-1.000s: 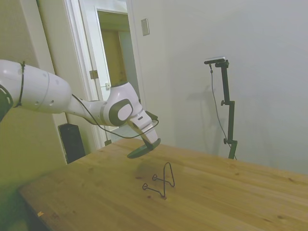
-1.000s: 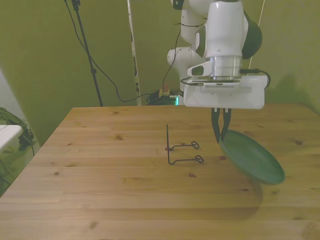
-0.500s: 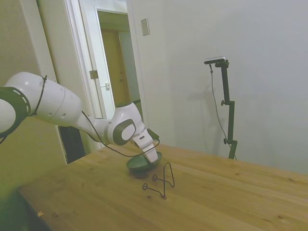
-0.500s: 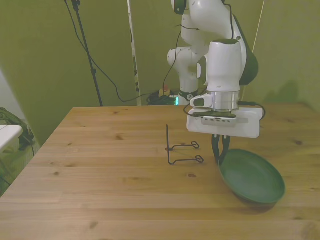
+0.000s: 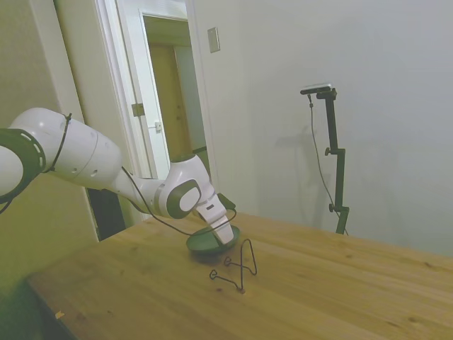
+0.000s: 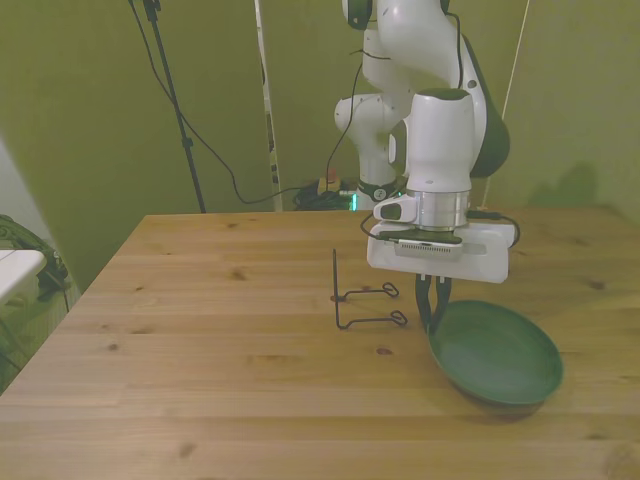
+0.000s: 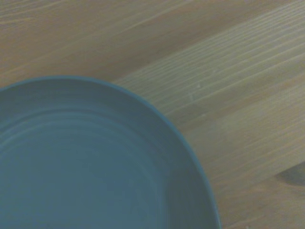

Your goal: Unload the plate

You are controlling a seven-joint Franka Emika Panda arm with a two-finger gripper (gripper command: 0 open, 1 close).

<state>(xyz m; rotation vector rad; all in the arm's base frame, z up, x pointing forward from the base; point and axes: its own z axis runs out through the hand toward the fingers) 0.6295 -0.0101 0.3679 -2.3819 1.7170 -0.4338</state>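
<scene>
fingers (image 6: 431,310) clamped on plate (image 6: 495,352) rim; plate on table (image 6: 200,380); wire stand (image 6: 355,297) just beside; open wood around

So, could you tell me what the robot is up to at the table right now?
The white arm's gripper is shut on the rim of a green plate, holding it low at the wooden table; it looks to be resting on the wood or very nearly so. The plate sits on the front view's right of a thin black wire stand, which is empty. The gripper has not let go yet.
</scene>
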